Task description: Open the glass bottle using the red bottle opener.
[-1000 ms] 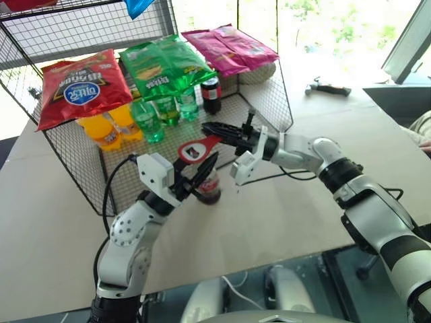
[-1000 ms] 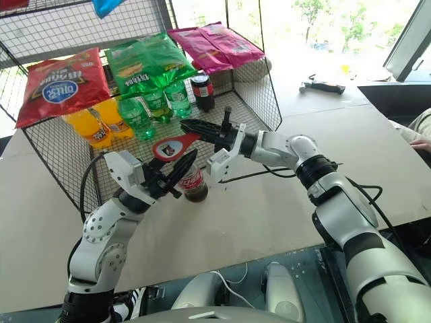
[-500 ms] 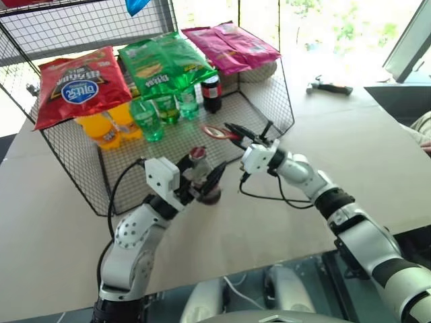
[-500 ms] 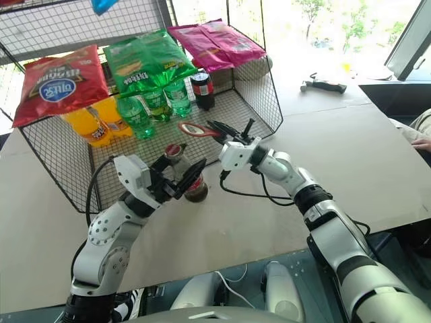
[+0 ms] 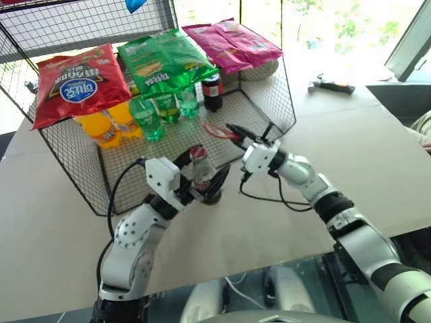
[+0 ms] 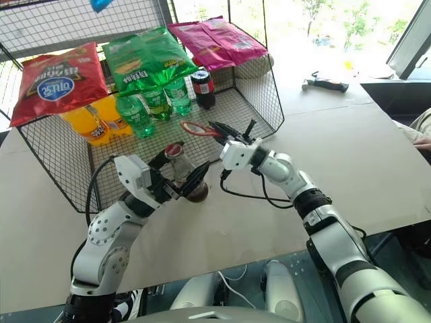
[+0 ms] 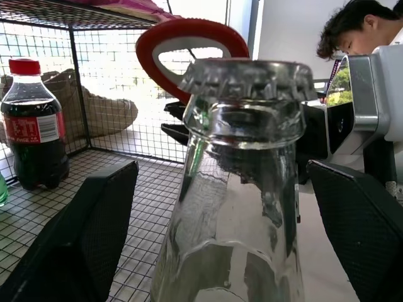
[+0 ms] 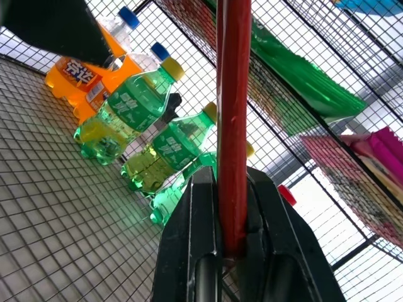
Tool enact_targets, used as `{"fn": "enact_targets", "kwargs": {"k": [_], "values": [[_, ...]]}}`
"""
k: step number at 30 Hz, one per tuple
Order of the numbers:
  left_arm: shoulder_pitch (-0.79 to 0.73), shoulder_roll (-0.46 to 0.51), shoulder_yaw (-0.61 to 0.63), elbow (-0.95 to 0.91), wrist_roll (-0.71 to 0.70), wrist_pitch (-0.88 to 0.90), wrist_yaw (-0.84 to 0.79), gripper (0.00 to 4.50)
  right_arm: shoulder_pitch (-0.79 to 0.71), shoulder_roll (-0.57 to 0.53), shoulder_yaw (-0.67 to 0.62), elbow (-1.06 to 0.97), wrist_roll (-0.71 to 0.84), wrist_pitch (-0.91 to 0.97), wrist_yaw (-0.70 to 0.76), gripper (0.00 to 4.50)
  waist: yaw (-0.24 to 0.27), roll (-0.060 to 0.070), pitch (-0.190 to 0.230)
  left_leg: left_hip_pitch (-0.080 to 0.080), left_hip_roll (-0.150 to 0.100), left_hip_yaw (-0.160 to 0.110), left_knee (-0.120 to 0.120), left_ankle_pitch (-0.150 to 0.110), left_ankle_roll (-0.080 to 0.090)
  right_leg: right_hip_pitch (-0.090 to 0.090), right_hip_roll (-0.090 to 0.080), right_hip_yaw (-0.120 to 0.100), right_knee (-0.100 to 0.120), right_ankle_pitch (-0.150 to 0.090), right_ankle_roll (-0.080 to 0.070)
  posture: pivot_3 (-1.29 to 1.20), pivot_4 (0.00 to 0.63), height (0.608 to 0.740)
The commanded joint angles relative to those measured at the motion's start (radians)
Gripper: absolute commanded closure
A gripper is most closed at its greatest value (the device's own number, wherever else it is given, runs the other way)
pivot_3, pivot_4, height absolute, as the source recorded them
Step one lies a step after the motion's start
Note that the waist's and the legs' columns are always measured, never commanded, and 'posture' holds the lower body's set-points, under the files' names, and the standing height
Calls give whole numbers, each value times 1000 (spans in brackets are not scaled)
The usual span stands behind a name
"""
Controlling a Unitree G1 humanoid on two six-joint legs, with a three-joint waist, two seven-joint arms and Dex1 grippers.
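1. The small clear glass cola bottle (image 5: 201,176), with its crimped metal cap (image 7: 247,78) on, is standing upright on the pale tabletop (image 5: 283,222), just in front of the open side of the black wire-mesh cage (image 5: 87,168).
2. The left gripper (image 5: 202,180) is sitting around the upper part of the bottle. Its two black fingers (image 7: 82,226) are standing spread to either side of the glass, with a visible gap between each finger and the bottle in the left wrist view, so they are not clamping it.
3. The right gripper (image 5: 237,132) is pointing toward the cage, beyond and slightly to the right of the bottle. Its fingers (image 8: 203,214) are pressing closed on the handle of the small flat red bottle opener (image 5: 217,131).
4. The opener's ring-shaped head is lying behind and above the bottle cap in the left wrist view; whether it is touching the cap cannot be told.
5. Inside the cage, green plastic bottles (image 5: 156,114), orange drink bottles (image 5: 104,131) and a short dark bottle with a red cap (image 5: 211,93) are standing on the mesh floor.
6. A red snack bag (image 5: 73,84), a green snack bag (image 5: 165,64) and a pink snack bag (image 5: 232,44) are lying on top of the cage.
7. A person's head (image 7: 359,28) is showing behind the right arm in the left wrist view.
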Motion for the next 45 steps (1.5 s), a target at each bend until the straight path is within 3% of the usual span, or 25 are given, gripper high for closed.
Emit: {"fn": "enact_targets", "kwargs": {"k": [1, 2, 24, 37, 45], "values": [[8, 3, 7, -26, -7, -31, -10, 1754, -3, 1, -25, -54, 12, -5, 3, 4500, 0, 0, 0, 0, 0, 0, 0, 0, 0, 0, 0, 0, 0, 0, 0, 0, 150, 735], [10, 3, 7, -24, -2, -34, -10, 2204, -1, 1, -24, -58, 12, -7, 6, 4500, 0, 0, 0, 0, 0, 0, 0, 0, 0, 0, 0, 0, 0, 0, 0, 0, 150, 735], [0, -3, 11, 61, 5, -133, -47, 2204, 107, 51, 20, -257, 94, 33, 201, 4500, 1, 0, 0, 1, 0, 0, 0, 0, 0, 0, 0, 0, 1, 0, 0, 0, 150, 735], [-5, -9, 3, 73, 7, -142, -50, 2204, 86, 10, 54, -217, -93, -75, 122, 4500, 2, 0, 0, 1, 0, 1, 0, 0, 0, 0, 0, 0, 1, 0, 0, 0, 150, 735], [-19, -13, -5, 84, 9, -137, -51, 2204, 26, -16, 72, -241, -342, -79, -76, 4500, 3, 0, 0, 2, -1, 2, 1, 0, 0, 0, 0, 1, 1, 0, 0, 0, 150, 735]]}}
